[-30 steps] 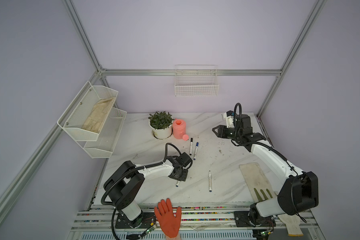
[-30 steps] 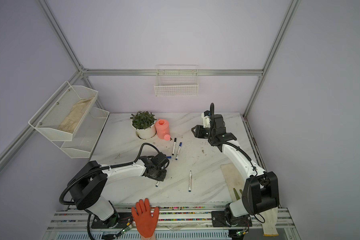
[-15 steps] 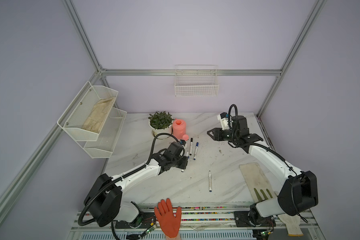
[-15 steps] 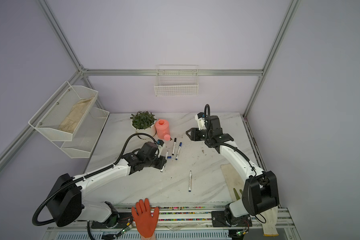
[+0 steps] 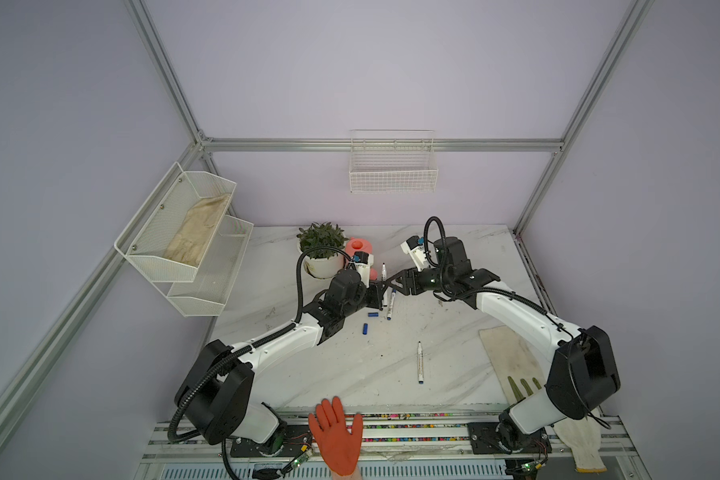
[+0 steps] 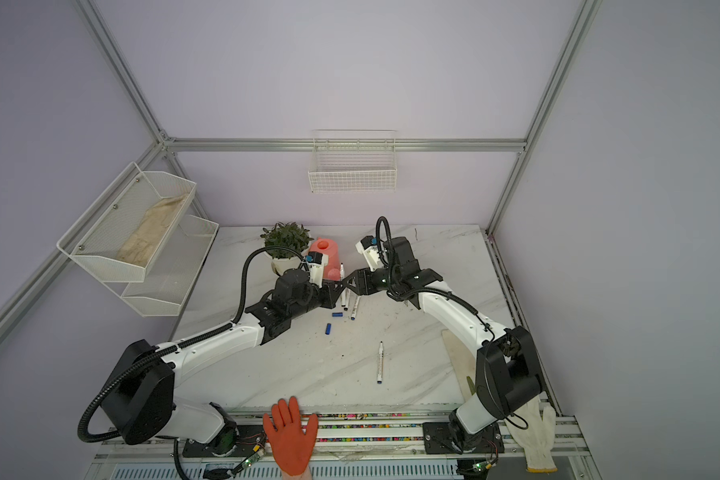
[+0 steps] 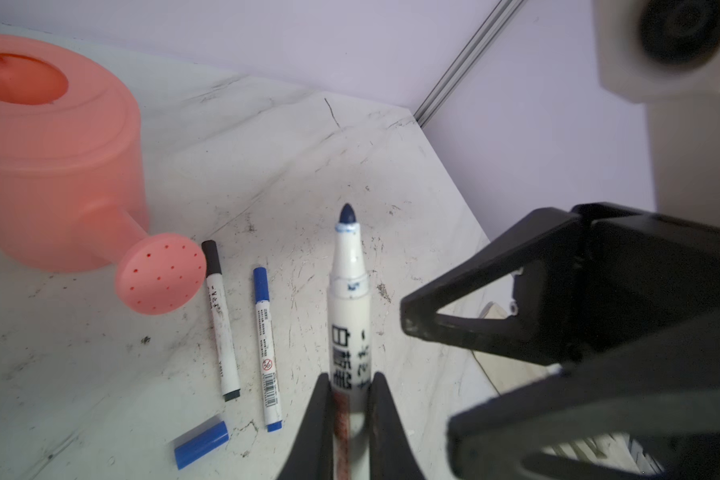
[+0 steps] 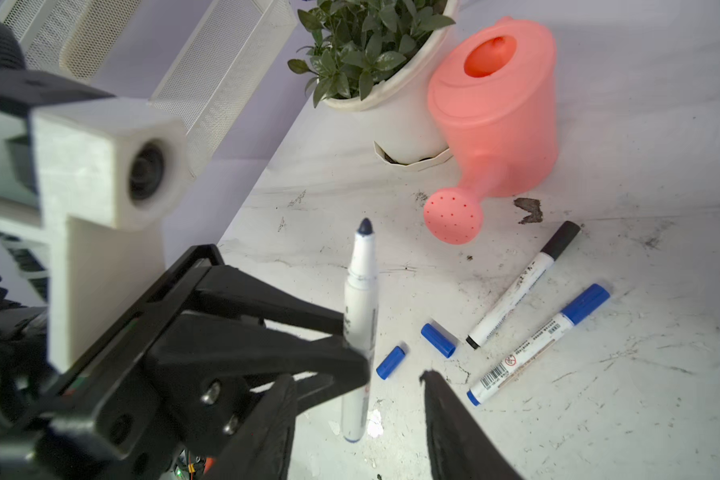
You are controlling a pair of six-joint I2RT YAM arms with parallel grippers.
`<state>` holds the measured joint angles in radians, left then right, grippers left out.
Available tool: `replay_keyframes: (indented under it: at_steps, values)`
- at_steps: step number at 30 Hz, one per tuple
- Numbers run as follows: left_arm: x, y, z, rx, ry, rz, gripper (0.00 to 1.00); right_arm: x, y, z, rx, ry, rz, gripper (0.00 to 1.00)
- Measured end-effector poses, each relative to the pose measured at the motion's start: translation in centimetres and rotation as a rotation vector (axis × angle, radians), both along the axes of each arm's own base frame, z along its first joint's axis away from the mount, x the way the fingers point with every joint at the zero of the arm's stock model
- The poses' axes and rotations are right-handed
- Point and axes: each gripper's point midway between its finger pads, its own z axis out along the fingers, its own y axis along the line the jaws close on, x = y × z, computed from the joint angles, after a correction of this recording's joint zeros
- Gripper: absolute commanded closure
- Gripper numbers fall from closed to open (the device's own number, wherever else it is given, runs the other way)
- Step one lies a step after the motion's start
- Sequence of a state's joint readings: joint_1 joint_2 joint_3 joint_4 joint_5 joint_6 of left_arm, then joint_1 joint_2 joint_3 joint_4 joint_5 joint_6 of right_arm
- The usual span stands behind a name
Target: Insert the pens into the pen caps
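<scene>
Left gripper (image 7: 348, 380) pinched tight on an uncapped blue-tipped pen (image 7: 348, 291). On the marble table (image 8: 599, 415) just beside them: two loose blue caps (image 8: 438, 340), a black-capped pen (image 8: 520, 286), a blue-capped pen (image 8: 537, 345). Right gripper (image 8: 355, 376) faces the left one closely, jaws partway open, holding nothing.

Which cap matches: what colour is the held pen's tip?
Dark blue; pen tip clearest in left wrist view.
</scene>
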<state>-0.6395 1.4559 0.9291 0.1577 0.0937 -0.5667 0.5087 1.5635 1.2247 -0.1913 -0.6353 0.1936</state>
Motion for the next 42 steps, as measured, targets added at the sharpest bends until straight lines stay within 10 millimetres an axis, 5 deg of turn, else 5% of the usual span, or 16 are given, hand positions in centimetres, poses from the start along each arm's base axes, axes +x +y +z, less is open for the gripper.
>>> replay_keyframes:
  at_steps: [18, 25, 32, 42]
  values:
    - [-0.4, -0.4, 0.1, -0.019, -0.002, -0.039, 1.00, 2.5, 2.2, 1.0, 0.066, -0.022, -0.008, 0.60]
    - [-0.6, -0.3, -0.4, -0.020, -0.005, -0.039, 1.00, 2.2, 2.8, 0.2, 0.064, 0.002, 0.006, 0.93]
    - [-0.5, -0.3, -0.3, -0.017, -0.019, -0.039, 0.64, 2.1, 3.1, 0.9, 0.094, -0.008, 0.026, 0.97]
    - [-0.7, -0.6, -1.1, -0.003, -0.001, -0.067, 0.75, 1.6, 3.4, 1.9, 0.124, -0.017, 0.051, 0.97]
